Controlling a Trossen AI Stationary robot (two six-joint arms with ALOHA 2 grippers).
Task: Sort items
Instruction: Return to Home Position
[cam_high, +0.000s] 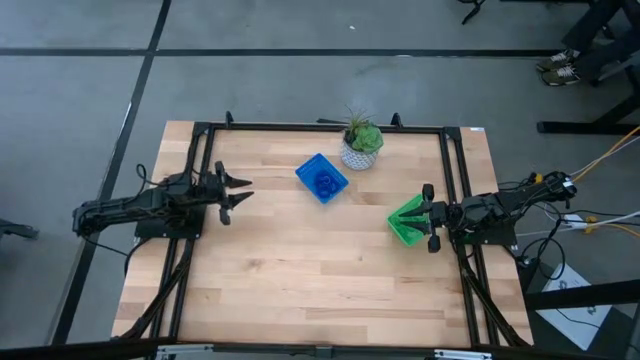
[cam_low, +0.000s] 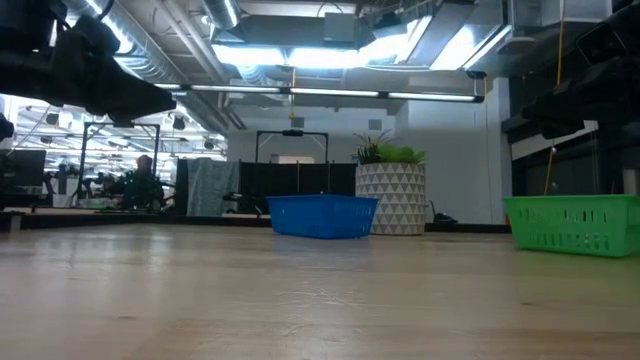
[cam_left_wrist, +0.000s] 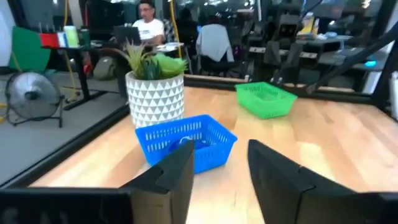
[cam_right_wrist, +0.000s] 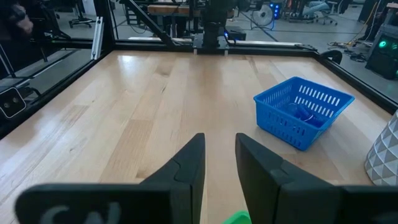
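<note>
Several small blue rings (cam_right_wrist: 298, 114) lie inside the square blue tray (cam_high: 322, 179) at the table's far middle; they also show in the left wrist view (cam_left_wrist: 186, 144). I can make out no light green rings. The green tray (cam_high: 406, 222) stands on the table at the right. My right gripper (cam_high: 430, 216) hovers open above the green tray's right edge, clear of it in the low view; a bit of the tray shows under its fingers (cam_right_wrist: 236, 218). My left gripper (cam_high: 240, 192) is open and empty above the table's left side, pointing toward the blue tray.
A white patterned pot with a green plant (cam_high: 361, 145) stands just right of the blue tray near the far edge. A black frame (cam_high: 300, 127) runs along the table's far, left and right sides. Bare wood (cam_high: 310, 270) lies between the arms and toward the near edge.
</note>
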